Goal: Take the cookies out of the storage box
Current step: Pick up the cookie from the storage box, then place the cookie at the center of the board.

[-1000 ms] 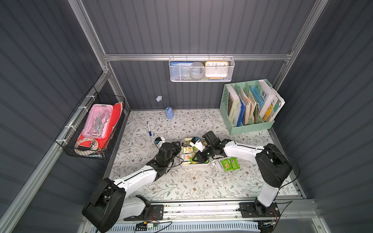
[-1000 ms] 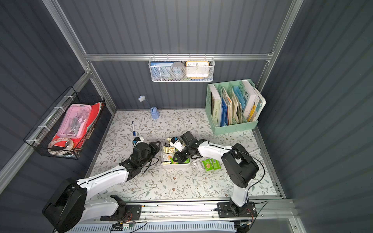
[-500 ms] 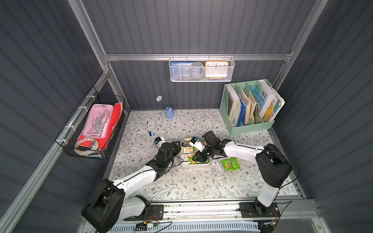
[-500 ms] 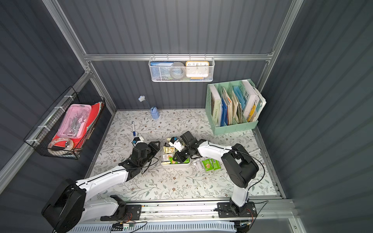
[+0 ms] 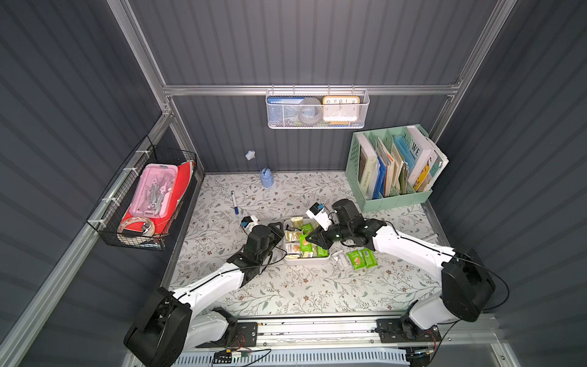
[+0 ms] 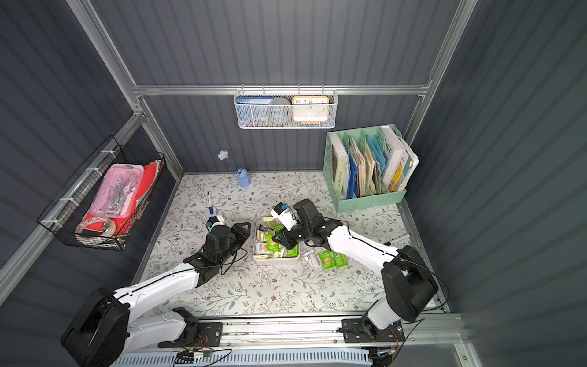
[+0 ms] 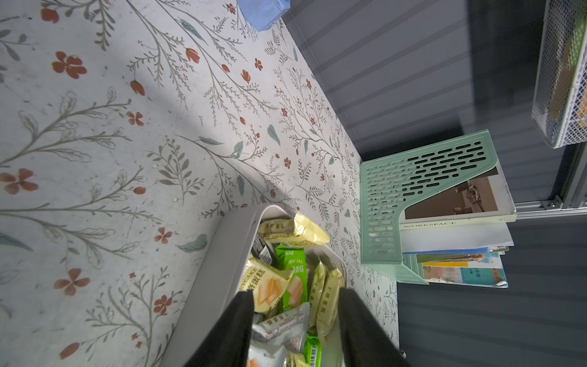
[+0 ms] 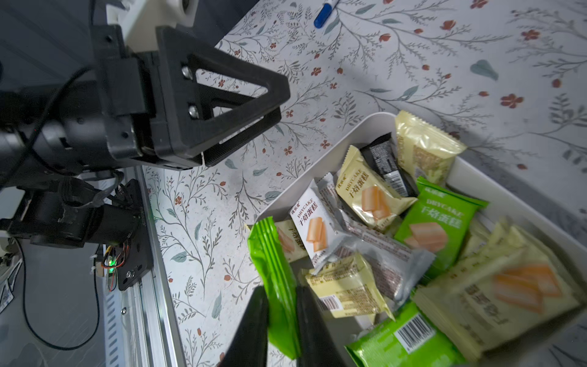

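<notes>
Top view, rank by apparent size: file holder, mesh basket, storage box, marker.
1. File holder
2. Mesh basket: it hangs high on the wall, nearer the camera, which may flatter it
3. Storage box
4. Marker

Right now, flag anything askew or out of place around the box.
One yellow packet rides up over the box rim at its far corner instead of lying flat inside. A green packet stands on edge, pinched in the right gripper. Nothing looks spilled or torn.
</notes>
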Action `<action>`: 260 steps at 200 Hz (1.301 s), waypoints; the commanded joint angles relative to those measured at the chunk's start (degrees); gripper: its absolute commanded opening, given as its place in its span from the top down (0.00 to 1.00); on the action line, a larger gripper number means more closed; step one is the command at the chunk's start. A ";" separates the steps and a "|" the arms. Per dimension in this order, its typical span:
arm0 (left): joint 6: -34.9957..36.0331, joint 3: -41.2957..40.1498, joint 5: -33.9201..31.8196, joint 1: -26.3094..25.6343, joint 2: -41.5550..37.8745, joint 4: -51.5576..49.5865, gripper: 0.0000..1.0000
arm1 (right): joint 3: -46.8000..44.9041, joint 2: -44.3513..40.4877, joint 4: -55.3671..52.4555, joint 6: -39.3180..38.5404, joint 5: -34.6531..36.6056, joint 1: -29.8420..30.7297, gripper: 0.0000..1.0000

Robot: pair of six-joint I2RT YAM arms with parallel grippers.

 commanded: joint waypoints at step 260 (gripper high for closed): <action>4.09 2.96 4.43 0.36 8.65 -1.71 0.50 | -26.95 0.37 28.25 44.92 17.32 -21.06 0.62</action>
